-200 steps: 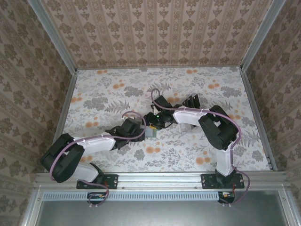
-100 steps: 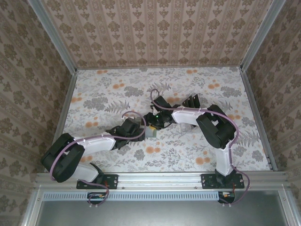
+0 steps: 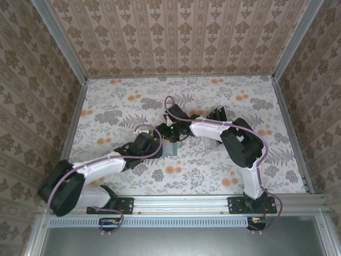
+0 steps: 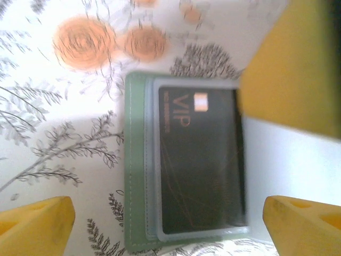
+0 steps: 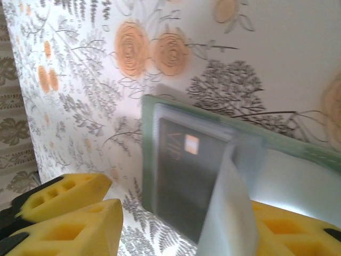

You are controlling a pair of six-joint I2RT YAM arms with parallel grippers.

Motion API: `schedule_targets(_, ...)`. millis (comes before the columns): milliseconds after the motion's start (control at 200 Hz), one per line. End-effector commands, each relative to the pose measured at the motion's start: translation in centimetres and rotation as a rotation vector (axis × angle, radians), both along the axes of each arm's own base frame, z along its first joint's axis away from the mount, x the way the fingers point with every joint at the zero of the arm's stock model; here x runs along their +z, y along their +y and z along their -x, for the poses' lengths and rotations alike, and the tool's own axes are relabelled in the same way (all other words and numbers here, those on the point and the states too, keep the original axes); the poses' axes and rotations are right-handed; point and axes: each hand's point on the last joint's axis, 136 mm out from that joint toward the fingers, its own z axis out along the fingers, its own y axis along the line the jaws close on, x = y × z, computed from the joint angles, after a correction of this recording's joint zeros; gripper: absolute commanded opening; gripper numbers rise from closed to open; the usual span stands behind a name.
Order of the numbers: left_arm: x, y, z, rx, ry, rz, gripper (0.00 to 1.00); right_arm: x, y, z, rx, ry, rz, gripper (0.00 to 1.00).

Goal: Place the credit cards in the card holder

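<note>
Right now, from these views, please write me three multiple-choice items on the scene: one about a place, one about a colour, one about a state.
1. Where is the black VIP card?
A) on the bare table
B) inside the open card holder
C) held in the air
2. What colour is the card holder?
A) red
B) blue
C) green
3. How does the left gripper stand?
A) open
B) shut on the card
C) shut on the holder
Answers: 1 B, the card lies behind the holder's clear sleeve. 2 C, its stitched border is sage green. 3 A, its yellow fingers sit far apart and hold nothing.
</note>
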Motion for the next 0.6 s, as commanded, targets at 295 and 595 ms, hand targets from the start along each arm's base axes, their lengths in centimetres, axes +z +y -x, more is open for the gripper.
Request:
schedule_targets(295,5.3,4.2,-0.1,0.152,-0.091,0.100,1.00,-2.7,3.3,0.8,0.066,0.036,0.068,0.56)
schedule_targets(595,4.6,4.3,0.0,0.159,-0.069,0.113,1.00,-3.1,4.2,0.4,0.086,0.035,0.066,0.56)
